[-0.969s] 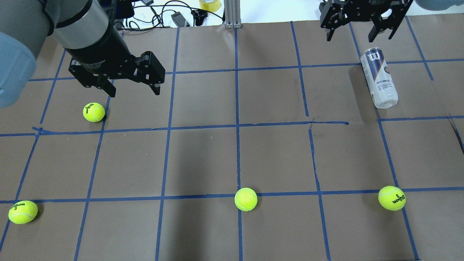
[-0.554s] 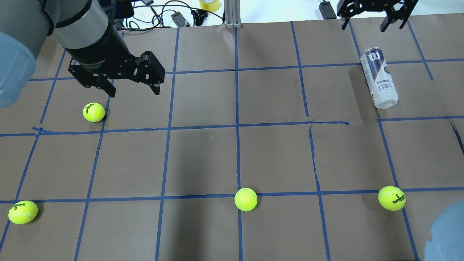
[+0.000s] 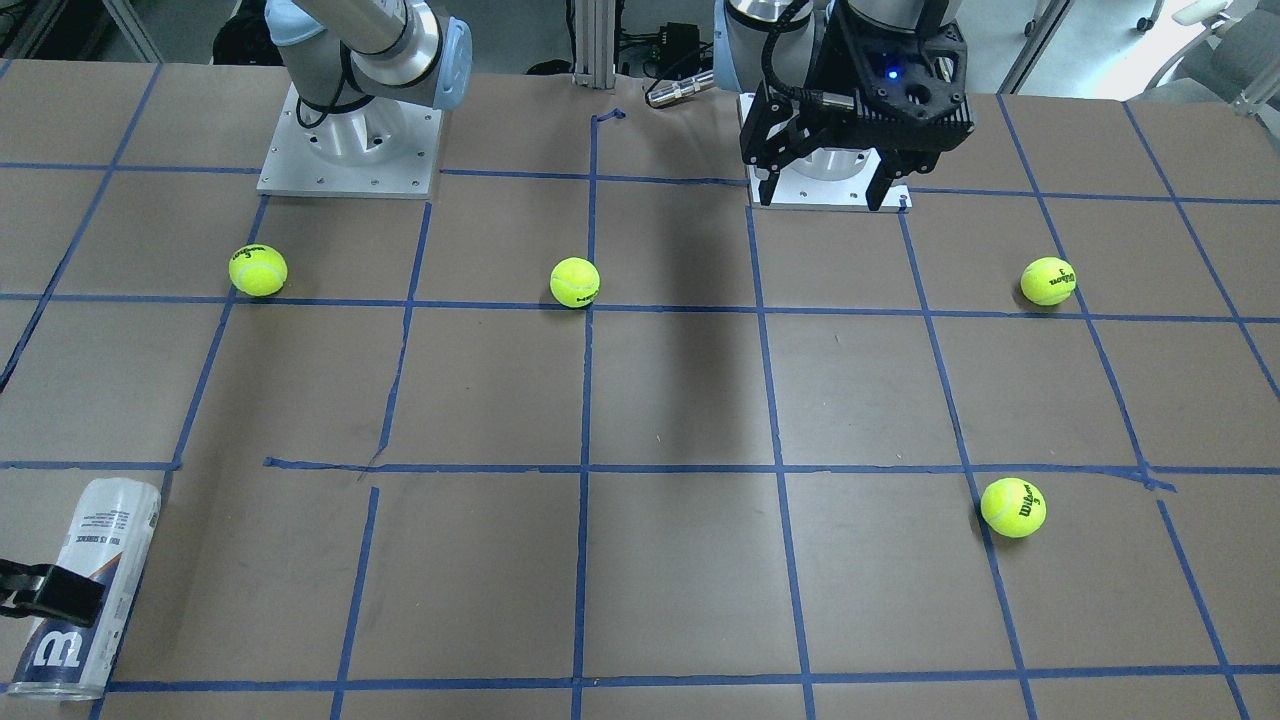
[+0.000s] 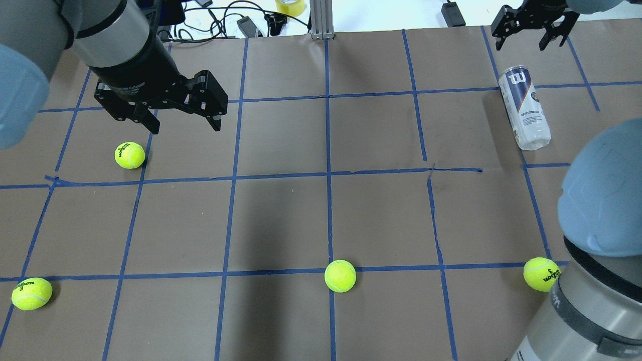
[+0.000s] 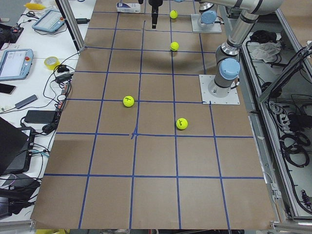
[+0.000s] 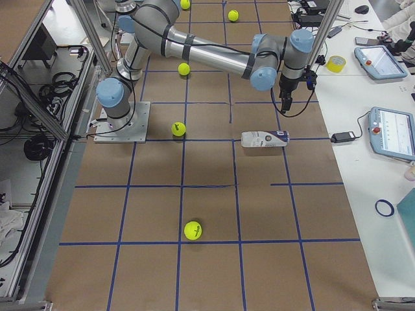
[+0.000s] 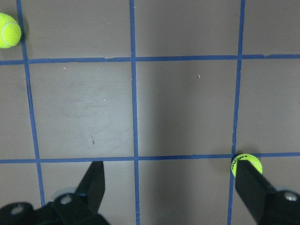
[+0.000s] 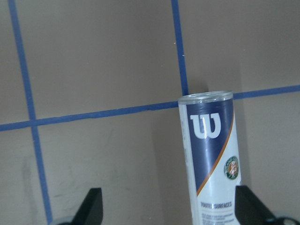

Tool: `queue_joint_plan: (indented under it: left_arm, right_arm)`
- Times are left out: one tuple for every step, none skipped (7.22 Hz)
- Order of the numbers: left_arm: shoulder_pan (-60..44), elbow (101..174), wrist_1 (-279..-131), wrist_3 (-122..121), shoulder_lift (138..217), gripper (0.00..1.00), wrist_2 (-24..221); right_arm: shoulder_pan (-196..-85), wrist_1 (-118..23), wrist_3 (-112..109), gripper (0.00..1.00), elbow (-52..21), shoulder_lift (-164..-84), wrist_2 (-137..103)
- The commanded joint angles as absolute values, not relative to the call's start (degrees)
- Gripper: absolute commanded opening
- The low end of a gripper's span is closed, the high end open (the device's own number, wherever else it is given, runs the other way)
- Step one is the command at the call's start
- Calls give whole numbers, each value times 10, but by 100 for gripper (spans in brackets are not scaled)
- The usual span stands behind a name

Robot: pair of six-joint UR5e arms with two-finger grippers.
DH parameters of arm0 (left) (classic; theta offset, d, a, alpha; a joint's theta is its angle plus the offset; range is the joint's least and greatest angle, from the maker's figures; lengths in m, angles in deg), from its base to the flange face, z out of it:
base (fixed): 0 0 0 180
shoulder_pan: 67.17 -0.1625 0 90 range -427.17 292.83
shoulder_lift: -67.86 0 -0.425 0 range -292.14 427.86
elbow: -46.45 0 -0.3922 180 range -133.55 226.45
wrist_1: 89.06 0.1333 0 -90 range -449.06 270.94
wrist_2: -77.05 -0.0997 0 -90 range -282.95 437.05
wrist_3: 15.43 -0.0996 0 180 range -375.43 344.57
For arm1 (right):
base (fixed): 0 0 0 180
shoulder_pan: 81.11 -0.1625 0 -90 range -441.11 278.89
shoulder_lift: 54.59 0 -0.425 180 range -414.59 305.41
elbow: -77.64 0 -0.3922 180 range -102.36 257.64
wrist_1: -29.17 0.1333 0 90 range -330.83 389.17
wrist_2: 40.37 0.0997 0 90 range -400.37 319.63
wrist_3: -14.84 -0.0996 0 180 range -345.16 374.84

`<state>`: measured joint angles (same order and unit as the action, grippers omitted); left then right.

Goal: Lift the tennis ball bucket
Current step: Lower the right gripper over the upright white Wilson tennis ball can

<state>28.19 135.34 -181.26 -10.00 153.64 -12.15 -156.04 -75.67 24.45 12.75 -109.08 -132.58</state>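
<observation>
The tennis ball bucket (image 4: 524,108) is a clear can with a navy and white "W" label. It lies on its side at the far right of the brown table. It also shows in the front view (image 3: 85,585), the right side view (image 6: 264,138) and the right wrist view (image 8: 213,159). My right gripper (image 4: 521,44) is open and empty. It hangs above the table just beyond the can's logo end, not touching it. In the right wrist view (image 8: 171,211) the can lies right of centre between the fingers. My left gripper (image 4: 184,126) is open and empty at the far left.
Several yellow-green tennis balls lie about: one (image 4: 130,155) near my left gripper, and others at the front left (image 4: 31,293), front middle (image 4: 340,276) and front right (image 4: 540,274). My right arm's elbow (image 4: 602,200) covers the lower right. Cables and a post (image 4: 321,20) stand past the far edge.
My right gripper has moved right and looks smaller, now beyond the can's far end. The right arm's elbow has come into view at the lower right. The can and left arm have not moved.
</observation>
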Motion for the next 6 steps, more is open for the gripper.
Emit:
queue_joint_plan:
  left_arm:
    - [282, 1354, -1813, -101, 1536, 100, -122]
    - [282, 1354, -1813, -101, 1536, 100, -122]
    - [282, 1354, -1813, -102, 1536, 100, -122]
    - [282, 1354, -1813, -102, 1536, 100, -122]
    - [281, 1353, -1813, -102, 1536, 100, -122]
    - [281, 1354, -1813, -103, 1536, 100, -122]
  right_arm:
    - [-1548, -801, 263, 100, 131, -1041, -1336]
    - [-1542, -808, 267, 100, 131, -1022, -1336]
    - [-1527, -816, 282, 100, 130, -1006, -1336]
    - [-1519, -853, 340, 100, 130, -991, -1336]
    - [-1519, -857, 347, 100, 130, -985, -1336]
    - [-1519, -858, 346, 100, 127, -980, -1334]
